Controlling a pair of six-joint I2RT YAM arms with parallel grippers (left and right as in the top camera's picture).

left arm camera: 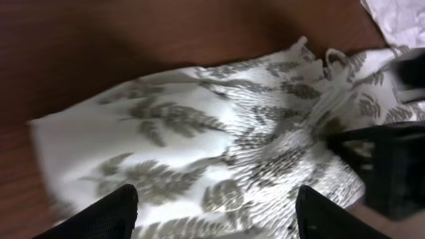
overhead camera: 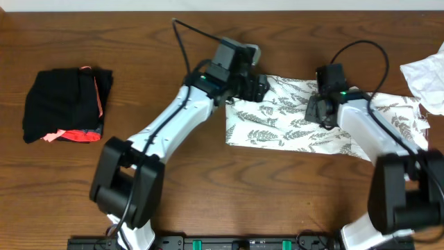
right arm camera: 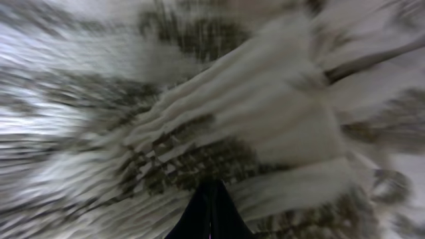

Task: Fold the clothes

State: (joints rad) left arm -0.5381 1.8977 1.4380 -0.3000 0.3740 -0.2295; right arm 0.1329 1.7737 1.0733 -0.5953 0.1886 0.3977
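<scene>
A dark brown wooden table (overhead camera: 173, 180) fills the overhead view, its grain running left to right; beyond its far edge, along the top of the frame, runs a pale strip (overhead camera: 104, 4). A black bundle (overhead camera: 66, 104) with coral-pink trim sits at the left, and a crumpled white cloth (overhead camera: 427, 73) pokes in at the upper right.

The dress (overhead camera: 277, 125) lies right of centre as a rough flat rectangle, thin and white, printed all over with grey-green fern leaves; thin white straps (left arm camera: 335, 56) show at one end.

The left gripper (left arm camera: 216, 216) hangs over its upper left corner, fingers spread wide. The right gripper (right arm camera: 209, 209) is pressed together, pinching a gathered fold of the dress.
</scene>
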